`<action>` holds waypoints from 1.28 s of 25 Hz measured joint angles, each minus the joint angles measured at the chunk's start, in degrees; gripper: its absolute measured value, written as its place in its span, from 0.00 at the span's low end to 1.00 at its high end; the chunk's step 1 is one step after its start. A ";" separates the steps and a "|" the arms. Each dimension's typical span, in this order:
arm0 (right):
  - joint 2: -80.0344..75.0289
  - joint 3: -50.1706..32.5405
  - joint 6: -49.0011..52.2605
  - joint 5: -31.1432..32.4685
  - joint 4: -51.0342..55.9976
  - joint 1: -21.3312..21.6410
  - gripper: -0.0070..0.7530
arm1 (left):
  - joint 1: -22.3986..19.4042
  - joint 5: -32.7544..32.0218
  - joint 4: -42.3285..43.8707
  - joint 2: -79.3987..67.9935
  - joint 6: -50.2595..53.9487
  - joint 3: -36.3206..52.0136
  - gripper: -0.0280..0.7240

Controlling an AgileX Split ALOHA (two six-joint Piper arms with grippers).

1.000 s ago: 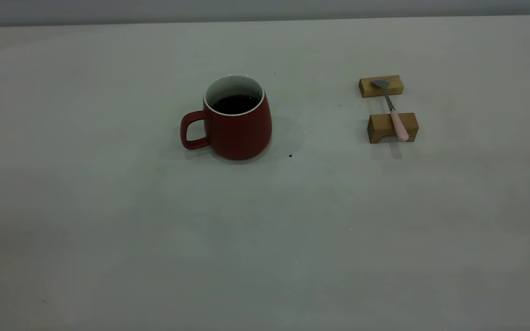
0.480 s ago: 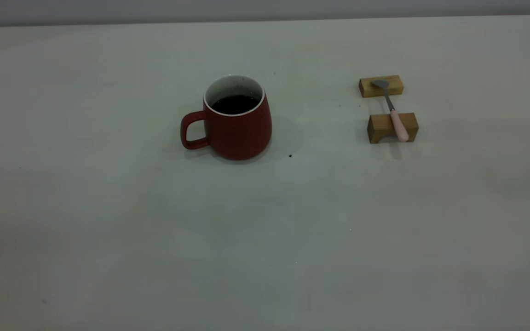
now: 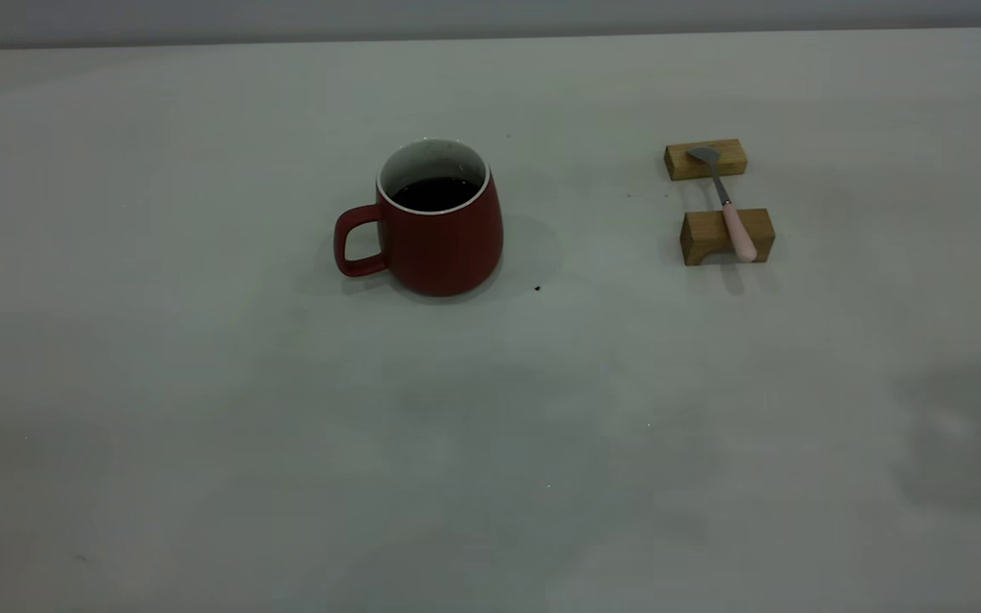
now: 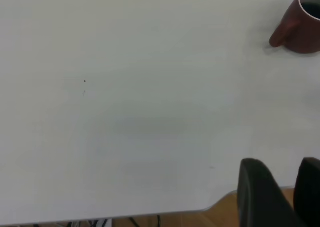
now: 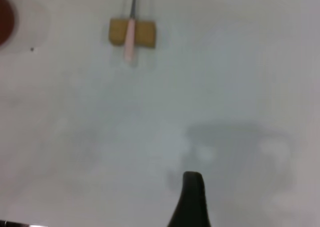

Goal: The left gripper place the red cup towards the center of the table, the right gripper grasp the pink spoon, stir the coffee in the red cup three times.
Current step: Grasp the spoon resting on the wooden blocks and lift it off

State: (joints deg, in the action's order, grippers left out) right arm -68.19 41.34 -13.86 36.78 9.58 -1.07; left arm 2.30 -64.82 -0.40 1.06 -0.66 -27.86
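Looking across the table [image 3: 201, 443], you find the red cup [image 3: 444, 238] upright near the middle, handle toward the left arm's side, coffee [image 3: 435, 192] dark inside, while the pink spoon [image 3: 737, 230] bridges two wooden blocks [image 3: 725, 237] well to its right — raised, I judge, so fingers can close under its handle. Neither arm shows from outside: the left gripper [image 4: 280, 197] hangs over the table edge far from the cup, its fingers a narrow gap apart and empty, and the right gripper [image 5: 190, 199] shows one finger (spread: cannot tell).
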 joint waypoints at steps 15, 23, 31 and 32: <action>-41.46 17.15 -1.61 -10.88 2.68 -12.03 0.97 | 0.00 0.00 0.00 0.00 0.00 0.00 0.37; -53.74 27.34 -1.66 -6.90 2.68 -12.67 0.97 | 0.00 0.00 0.00 0.00 0.00 0.00 0.37; -60.85 34.91 -1.66 -5.27 2.63 -12.67 0.97 | 0.00 0.00 0.00 0.00 0.00 0.00 0.37; -61.57 35.68 -1.66 -4.93 2.63 -12.67 0.97 | 0.00 0.00 0.00 0.00 0.00 0.00 0.37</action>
State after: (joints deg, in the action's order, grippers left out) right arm -129.76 77.02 -15.53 31.85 12.21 -13.74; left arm 2.30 -64.82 -0.40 1.06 -0.66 -27.86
